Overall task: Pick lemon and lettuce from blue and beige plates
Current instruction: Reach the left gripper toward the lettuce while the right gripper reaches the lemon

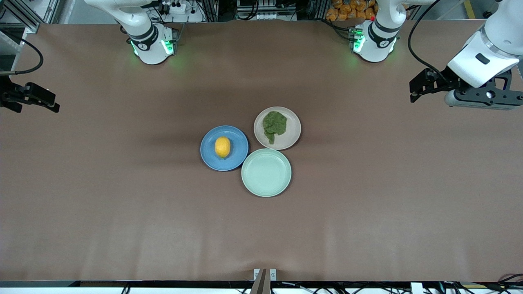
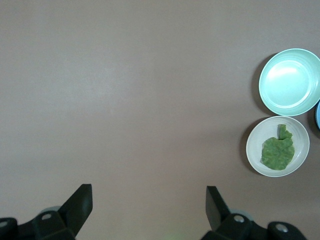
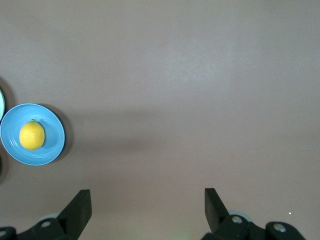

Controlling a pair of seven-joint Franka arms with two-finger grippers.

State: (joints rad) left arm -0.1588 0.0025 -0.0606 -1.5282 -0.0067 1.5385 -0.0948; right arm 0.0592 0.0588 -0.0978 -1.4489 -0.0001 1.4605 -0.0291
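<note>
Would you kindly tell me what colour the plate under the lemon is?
The plate under the lemon is medium blue, clearest in the front view.

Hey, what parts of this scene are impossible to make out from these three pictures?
- Underside of the lemon: hidden against the blue plate in every view.
- What lies under the lettuce on the beige plate: covered by the leaf.
- Right gripper: front view's edge cuts off its arm.
- Mint-green plate: right wrist view shows only a sliver.

— We see even, bright overhead light and soft shadows beside each plate.
— We also catch glare on the mint-green plate (image 2: 289,81); all three views stay sharp.
</note>
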